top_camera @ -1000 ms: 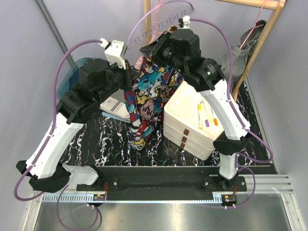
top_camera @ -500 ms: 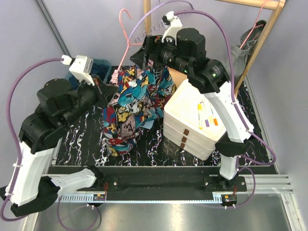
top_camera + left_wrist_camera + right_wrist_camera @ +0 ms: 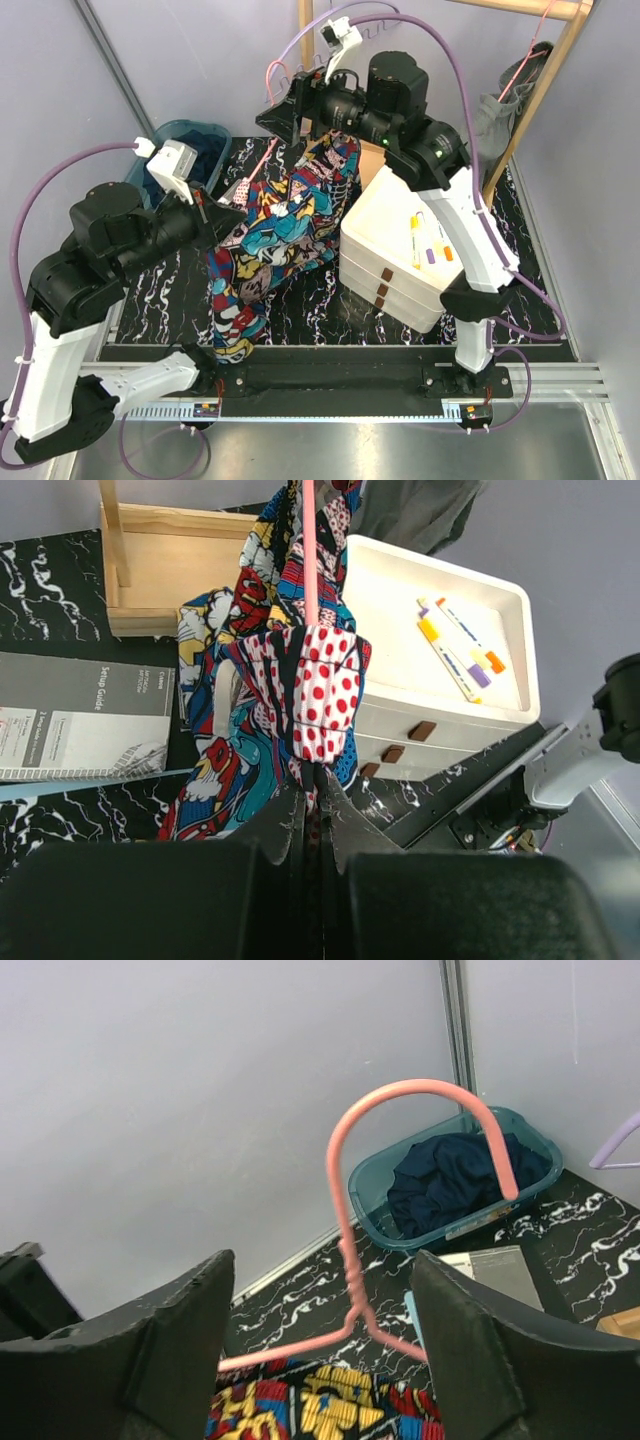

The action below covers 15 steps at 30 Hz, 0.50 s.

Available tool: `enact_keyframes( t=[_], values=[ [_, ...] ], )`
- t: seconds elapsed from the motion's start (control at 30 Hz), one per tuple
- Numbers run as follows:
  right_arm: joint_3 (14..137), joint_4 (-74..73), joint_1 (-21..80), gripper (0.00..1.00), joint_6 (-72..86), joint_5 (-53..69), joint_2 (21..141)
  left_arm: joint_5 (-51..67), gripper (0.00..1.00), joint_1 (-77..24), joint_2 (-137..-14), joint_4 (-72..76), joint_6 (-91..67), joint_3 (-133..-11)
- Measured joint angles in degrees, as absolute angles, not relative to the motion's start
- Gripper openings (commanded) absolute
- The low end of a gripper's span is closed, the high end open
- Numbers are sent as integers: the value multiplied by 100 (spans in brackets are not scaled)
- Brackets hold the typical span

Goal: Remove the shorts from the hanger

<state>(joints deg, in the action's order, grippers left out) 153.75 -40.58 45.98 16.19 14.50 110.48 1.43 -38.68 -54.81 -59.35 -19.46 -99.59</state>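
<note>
The graffiti-print shorts [image 3: 285,215] hang off a pink hanger [image 3: 272,75] and stretch down to the left. My left gripper [image 3: 215,215] is shut on their red polka-dot edge [image 3: 320,695], with the hanger bar [image 3: 308,540] running up beyond it. My right gripper [image 3: 285,110] is up at the back. In its wrist view its fingers [image 3: 170,1340] stand wide apart with the hanger's neck and hook [image 3: 420,1085] between them, touching neither. The navy shorts [image 3: 450,1175] lie in a teal bin [image 3: 150,150]. The grey shorts [image 3: 495,110] hang at the back right.
A white drawer unit [image 3: 400,240] with markers [image 3: 430,240] on top stands right of the shorts. A wooden rack [image 3: 555,60] rises at the back right, with its base [image 3: 170,570] on the black marbled mat. A grey booklet [image 3: 80,715] lies on the left.
My left arm has pulled the graffiti shorts down and to the left, stretching them out. The right gripper and the hanger have shifted left, and the hook now sits lower in view.
</note>
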Motion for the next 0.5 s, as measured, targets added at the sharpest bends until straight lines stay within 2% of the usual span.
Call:
enact_keyframes(
  t=[0.07, 0.1, 0.27, 0.3, 0.33, 0.37, 0.4, 0.5],
  values=[
    [15375, -4003, 4598, 71, 1608, 1492, 11157, 209, 0, -3868, -5441, -5966, -1944, -9959],
    [15375, -3999, 4598, 60, 1608, 1514, 11212, 239, 0, -3868, -5413, -5975, -1942, -9959],
    [15367, -3970, 4595, 40, 1570, 1577, 11424, 307, 0, -3868, -5315, -5990, -1940, -9953],
    [15342, -3962, 4595, 24, 1570, 1592, 11434, 305, 0, -3868, -5286, -5977, -1942, -9931],
    [15316, -3964, 4600, 15, 1577, 1621, 11434, 301, 0, -3868, -5273, -5977, -1944, -9907],
    [15301, -3962, 4613, 7, 1575, 1645, 11434, 287, 4, -3868, -5256, -5961, -1949, -9883],
    [15294, -3962, 4635, 0, 1564, 1647, 11434, 274, 13, -3865, -5256, -5942, -1955, -9876],
    [15294, -3970, 4641, 0, 1450, 1448, 11434, 106, 52, -3868, -5216, -5854, -2082, -9791]
  ],
)
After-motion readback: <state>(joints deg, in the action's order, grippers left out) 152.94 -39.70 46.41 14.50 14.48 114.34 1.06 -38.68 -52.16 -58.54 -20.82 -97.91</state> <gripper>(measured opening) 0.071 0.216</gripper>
